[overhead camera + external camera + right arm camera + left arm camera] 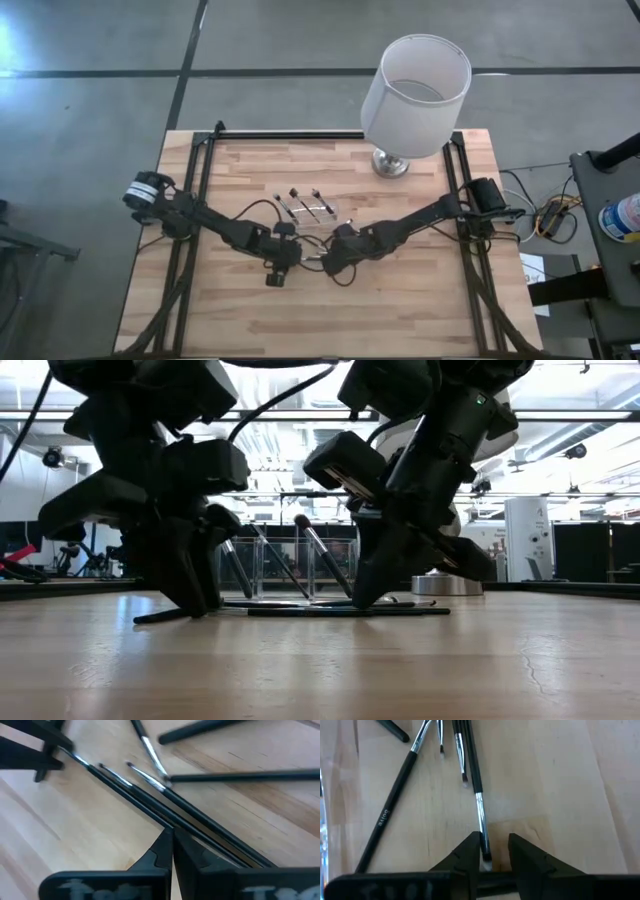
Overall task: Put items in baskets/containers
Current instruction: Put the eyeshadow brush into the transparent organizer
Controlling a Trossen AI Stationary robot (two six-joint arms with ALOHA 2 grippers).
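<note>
The items are thin makeup brushes with black handles and silvery ferrules. Several lie in a loose bundle on the wood [470, 765] [150, 785] between my two grippers. Others lean inside the small clear tray [312, 208] [290, 565] at mid-table. My left gripper [490, 855] [280, 268] is open and points down. Its fingers stand on either side of one brush's bristle end [486, 854]. My right gripper [172, 845] [335, 262] is shut, with its tips down at the black handles [150, 810] of the same bundle. My left gripper has one finger [470, 857] close against the brush's ferrule; I cannot tell whether it touches. My right gripper comes from above with shut fingertips [165, 840] on the thin black handles, which lie flat on the table and run on under the fingers. Whether a handle is pinched between them cannot be told.
A white drum-shaded lamp [415, 95] on a metal foot [392, 163] stands at the table's far right. A thicker black brush marked with lettering [390, 815] lies beside the bundle. Black frame rails [195, 180] run along both table sides. Bare wood lies toward the near edge [320, 320].
</note>
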